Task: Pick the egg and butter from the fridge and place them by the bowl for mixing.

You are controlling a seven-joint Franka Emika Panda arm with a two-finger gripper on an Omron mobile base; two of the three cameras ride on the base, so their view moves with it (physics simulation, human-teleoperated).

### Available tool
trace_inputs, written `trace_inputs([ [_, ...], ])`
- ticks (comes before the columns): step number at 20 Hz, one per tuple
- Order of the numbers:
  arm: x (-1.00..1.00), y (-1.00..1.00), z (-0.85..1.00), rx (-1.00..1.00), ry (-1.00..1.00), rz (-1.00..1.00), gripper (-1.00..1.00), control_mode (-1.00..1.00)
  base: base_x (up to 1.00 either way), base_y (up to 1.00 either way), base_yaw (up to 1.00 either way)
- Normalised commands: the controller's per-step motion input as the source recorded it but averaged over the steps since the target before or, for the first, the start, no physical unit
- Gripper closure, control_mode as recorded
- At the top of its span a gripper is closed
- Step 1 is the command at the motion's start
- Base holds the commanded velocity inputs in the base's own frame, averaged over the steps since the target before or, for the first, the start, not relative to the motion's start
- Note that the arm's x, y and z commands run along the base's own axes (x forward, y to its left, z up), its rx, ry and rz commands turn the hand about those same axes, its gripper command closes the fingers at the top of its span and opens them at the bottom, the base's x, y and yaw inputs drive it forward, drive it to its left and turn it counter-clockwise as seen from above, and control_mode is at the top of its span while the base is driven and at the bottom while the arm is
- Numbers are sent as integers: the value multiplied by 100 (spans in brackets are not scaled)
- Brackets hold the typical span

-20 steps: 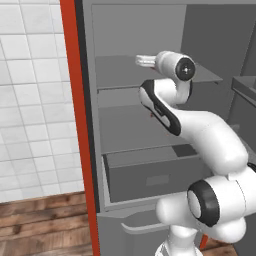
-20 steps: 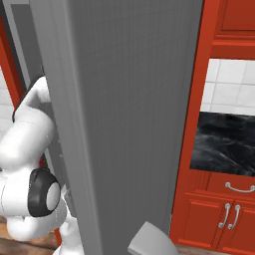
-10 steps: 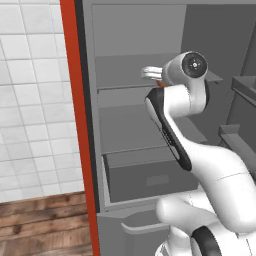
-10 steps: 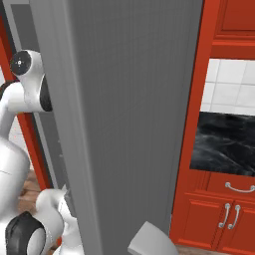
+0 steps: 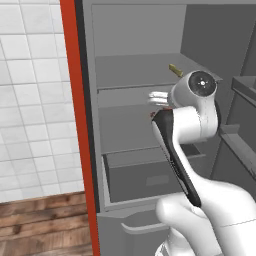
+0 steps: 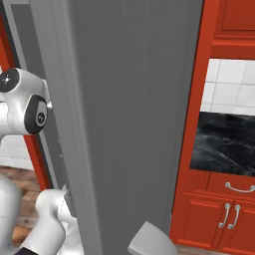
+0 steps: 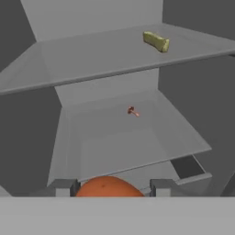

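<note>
**Egg in the pincer, butter on the upper shelf: the risks on the way out**

Left base view: the arm fills the lower right of the frame and its wrist sits at centre right, inside the open fridge (image 5: 135,75). The butter (image 5: 175,69) lies on the upper shelf at upper centre, near the shelf's right end. A small red item (image 5: 152,115) peeks out just left of the forearm on the middle shelf. The grey drawer (image 5: 145,175) sits at lower centre. The arm is bulky in this cavity, so I judge that a careless swing could clip a shelf edge or the fridge wall and jolt the load.

Right base view: the fridge's grey outer side fills the middle of the frame, with the arm's joints at the left edge. Red cabinets (image 6: 226,219) stand at right. The bowl cannot be placed from here.

Hand view: the pincer (image 7: 108,188) at bottom centre is clenched on the egg (image 7: 108,187), its fingertips (image 7: 64,187) pressed to either side. A round, smooth egg may roll out if the grip slackens or the hand tilts sharply. The butter sits at upper right, well apart.
</note>
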Motion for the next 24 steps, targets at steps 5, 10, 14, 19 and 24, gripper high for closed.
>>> trace_inputs([
  [5, -13, 0, 0, 0, -2, 0, 100, 100, -16, 0, 0],
  [10, 0, 0, 0, 0, 0, 0, 100, 100, -100, 24, 0],
  [14, 0, 0, 0, 0, 0, 0, 100, 100, -100, 69, 0],
  [19, 0, 0, 0, 0, 0, 0, 100, 100, -100, 95, 2],
  [24, 0, 0, 0, 0, 0, 0, 100, 100, -100, 71, -31],
])
